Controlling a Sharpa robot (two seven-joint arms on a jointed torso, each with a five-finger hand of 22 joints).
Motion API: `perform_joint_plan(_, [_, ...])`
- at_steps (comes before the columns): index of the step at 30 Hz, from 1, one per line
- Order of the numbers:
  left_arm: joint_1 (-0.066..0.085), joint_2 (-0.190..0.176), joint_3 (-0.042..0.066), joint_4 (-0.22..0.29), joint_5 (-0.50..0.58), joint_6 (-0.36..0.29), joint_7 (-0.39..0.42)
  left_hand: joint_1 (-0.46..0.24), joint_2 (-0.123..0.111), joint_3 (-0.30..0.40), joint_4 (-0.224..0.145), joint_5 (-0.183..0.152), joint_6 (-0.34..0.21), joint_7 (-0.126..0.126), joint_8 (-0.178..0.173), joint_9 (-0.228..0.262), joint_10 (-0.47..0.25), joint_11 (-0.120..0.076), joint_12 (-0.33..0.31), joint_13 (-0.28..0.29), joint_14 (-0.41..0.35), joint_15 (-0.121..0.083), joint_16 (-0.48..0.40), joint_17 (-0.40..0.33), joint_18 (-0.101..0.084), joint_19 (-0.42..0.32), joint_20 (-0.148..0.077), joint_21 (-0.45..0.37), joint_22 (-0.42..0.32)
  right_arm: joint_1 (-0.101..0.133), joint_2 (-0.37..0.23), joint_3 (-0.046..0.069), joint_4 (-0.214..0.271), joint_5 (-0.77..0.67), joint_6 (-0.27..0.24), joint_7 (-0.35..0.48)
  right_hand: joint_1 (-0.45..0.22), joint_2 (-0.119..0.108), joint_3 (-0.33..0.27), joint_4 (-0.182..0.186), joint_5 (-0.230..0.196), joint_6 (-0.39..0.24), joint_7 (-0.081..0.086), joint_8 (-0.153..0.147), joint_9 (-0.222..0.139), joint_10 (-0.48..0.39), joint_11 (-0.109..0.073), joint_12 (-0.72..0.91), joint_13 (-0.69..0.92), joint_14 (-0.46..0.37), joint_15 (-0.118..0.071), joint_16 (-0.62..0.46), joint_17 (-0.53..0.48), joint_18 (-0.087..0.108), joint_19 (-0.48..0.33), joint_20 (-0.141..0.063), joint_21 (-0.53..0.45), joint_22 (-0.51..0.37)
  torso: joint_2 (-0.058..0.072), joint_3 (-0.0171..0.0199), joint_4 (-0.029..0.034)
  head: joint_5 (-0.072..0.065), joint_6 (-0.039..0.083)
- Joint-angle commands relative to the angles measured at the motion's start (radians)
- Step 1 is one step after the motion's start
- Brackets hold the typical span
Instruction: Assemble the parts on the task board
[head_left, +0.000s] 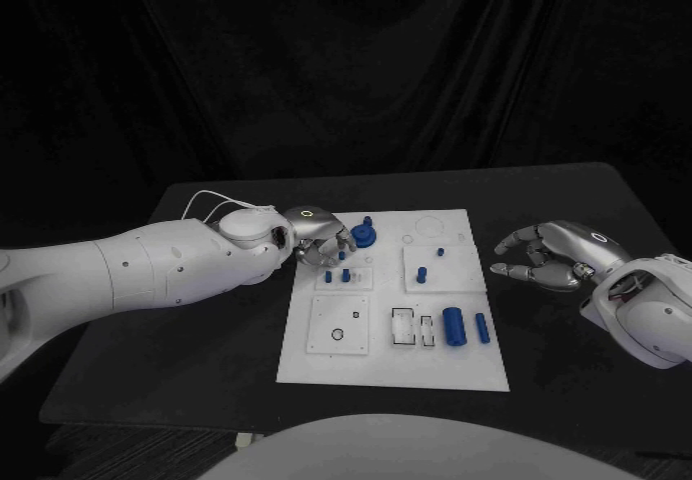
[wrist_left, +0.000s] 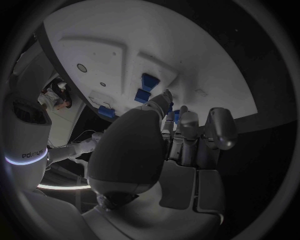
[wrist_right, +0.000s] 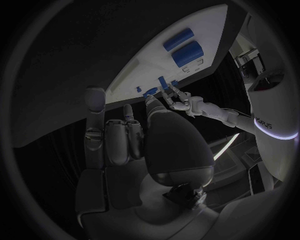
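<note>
Nearest you on the black table (head_left: 173, 370), the task board (head_left: 392, 290) lies flat and square to the robot, its near strip bare white. Just beyond that strip you have a square plate with a small dark ring (head_left: 338, 334) on the board's left, then two small white rectangular frames (head_left: 411, 328), then a thick blue cylinder (head_left: 453, 326) lying lengthwise with a thinner blue pin (head_left: 482, 327) just beside it on the right.

Further up the board, short blue pegs (head_left: 338, 275) stand in a square recess on the left half, and two blue pegs stand in the recess next to it.

Your left hand (head_left: 319, 236) sits over the board's far left corner, fingers curled down toward a round blue part (head_left: 362, 236). It is touching or very close to that part; you cannot tell from these pictures whether it actually has hold of it. A slim blue peg (head_left: 369, 219) stands just beyond.

Your right hand (head_left: 548, 258) hovers off the board's right edge, well apart from the parts, fingers loosely curled and spread with nothing in them.

As for writing, the left wrist view shows a short dark word on the robot's white body, which looks like 'sharpa' upside down; the board itself carries faint circular outlines (head_left: 430, 228) at its far right.
</note>
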Motion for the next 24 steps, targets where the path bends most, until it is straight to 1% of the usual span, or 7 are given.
perform_joint_plan(1, [-0.001, -0.009, 0.001, 0.002, 0.000, -0.063, 0.019, 0.007, -0.006, -0.009, 0.000, -0.004, -0.010, -0.003, -0.002, -0.002, -0.010, -0.001, 0.002, 0.002, -0.007, 0.001, -0.002, 0.002, 0.019, -0.008, -0.001, -0.006, 0.145, -0.002, -0.003, 0.001, 0.003, -0.002, 0.003, -0.014, 0.005, 0.001, 0.000, 0.003, -0.002, 0.006, -0.001, -0.004, -0.001, 0.000, 0.008, -0.006, -0.006, 0.042, 0.005, -0.005, -0.002, 0.010, 0.000, 0.004, -0.003, -0.001, -0.001, -0.0003, 0.0005, 0.001, 0.000])
perform_joint_plan(7, [-0.001, -0.042, 0.001, 0.009, 0.000, -0.169, 0.050, 0.014, -0.003, -0.029, 0.003, -0.004, -0.028, -0.015, 0.000, -0.011, -0.055, -0.005, 0.016, 0.012, -0.023, 0.000, -0.011, -0.019, 0.023, -0.020, -0.001, -0.029, 0.140, -0.002, -0.007, 0.001, 0.006, -0.002, -0.003, -0.012, 0.005, 0.001, 0.000, 0.003, -0.003, 0.006, -0.001, -0.003, -0.001, -0.001, 0.008, -0.008, -0.007, 0.042, 0.005, -0.006, -0.003, 0.010, 0.000, 0.004, -0.004, -0.001, -0.001, -0.0005, -0.0005, 0.001, 0.000])
perform_joint_plan(11, [0.000, -0.078, 0.001, 0.020, 0.000, -0.247, 0.080, 0.020, 0.000, -0.051, 0.026, -0.012, -0.015, -0.020, 0.007, -0.017, -0.084, -0.014, 0.064, 0.031, -0.121, -0.003, -0.089, -0.141, 0.042, -0.092, 0.002, -0.137, 0.112, -0.002, -0.016, 0.001, 0.016, -0.001, -0.016, -0.011, 0.007, -0.001, -0.001, 0.002, -0.002, 0.008, -0.001, -0.003, -0.001, -0.002, 0.008, -0.009, -0.009, 0.042, 0.005, -0.006, -0.003, 0.010, -0.001, 0.004, -0.007, -0.002, -0.001, -0.0026, 0.0000, 0.001, 0.000])
perform_joint_plan(13, [0.002, -0.108, 0.001, 0.036, 0.000, -0.277, 0.093, 0.021, -0.002, -0.065, 0.049, -0.031, -0.008, -0.027, 0.009, -0.020, -0.113, -0.022, 0.096, 0.044, -0.238, -0.005, -0.184, -0.275, 0.062, -0.183, 0.007, -0.271, 0.076, 0.001, -0.023, 0.001, 0.027, -0.001, -0.026, -0.013, 0.012, -0.004, -0.001, -0.001, -0.002, 0.011, -0.002, -0.002, -0.001, -0.005, 0.008, -0.016, -0.016, 0.041, 0.005, -0.008, -0.007, 0.011, -0.002, 0.004, -0.016, -0.004, 0.000, -0.0032, -0.0001, 0.002, 0.000])
perform_joint_plan(17, [0.010, -0.176, 0.001, 0.073, 0.000, -0.330, 0.135, 0.026, -0.004, -0.086, 0.092, -0.038, -0.005, -0.021, 0.010, -0.028, -0.179, -0.023, 0.176, 0.078, -0.358, 0.005, -0.284, -0.322, 0.104, -0.411, 0.022, -0.604, -0.015, 0.029, -0.028, 0.001, 0.045, -0.001, -0.040, -0.009, 0.033, -0.015, 0.001, -0.011, -0.001, 0.038, -0.001, 0.005, 0.000, -0.030, 0.012, -0.055, -0.048, 0.044, 0.008, -0.003, 0.004, 0.011, -0.002, 0.005, -0.017, -0.004, 0.001, -0.0048, -0.0001, 0.001, 0.000])
perform_joint_plan(20, [0.015, -0.216, 0.001, 0.091, 0.000, -0.368, 0.168, 0.028, -0.014, -0.102, 0.139, -0.046, -0.046, -0.021, 0.014, -0.031, -0.268, -0.063, 0.266, 0.120, -0.511, 0.003, -0.428, -0.371, 0.084, -0.615, 0.033, -0.769, -0.065, 0.065, -0.018, 0.001, 0.048, -0.001, -0.034, -0.007, 0.062, -0.027, 0.007, -0.018, 0.001, 0.052, 0.002, -0.016, -0.007, -0.120, 0.015, -0.176, -0.147, 0.069, 0.010, 0.073, 0.124, -0.007, 0.033, 0.006, 0.114, 0.043, 0.001, -0.0056, 0.0007, 0.002, 0.000])
perform_joint_plan(24, [0.028, -0.245, 0.001, 0.107, 0.000, -0.415, 0.198, 0.012, -0.036, -0.112, 0.161, -0.045, -0.114, -0.036, 0.072, -0.008, -0.379, -0.081, 0.318, 0.146, -0.633, 0.008, -0.522, -0.393, 0.075, -0.711, 0.040, -0.871, -0.108, 0.116, 0.006, 0.001, 0.039, -0.003, -0.003, -0.015, 0.127, -0.052, 0.030, -0.042, 0.067, 0.044, 0.007, -0.046, -0.017, -0.311, 0.010, -0.427, -0.348, 0.069, 0.006, 0.087, 0.141, -0.007, 0.033, 0.004, 0.122, 0.055, 0.000, -0.0083, 0.0028, -0.006, 0.000])
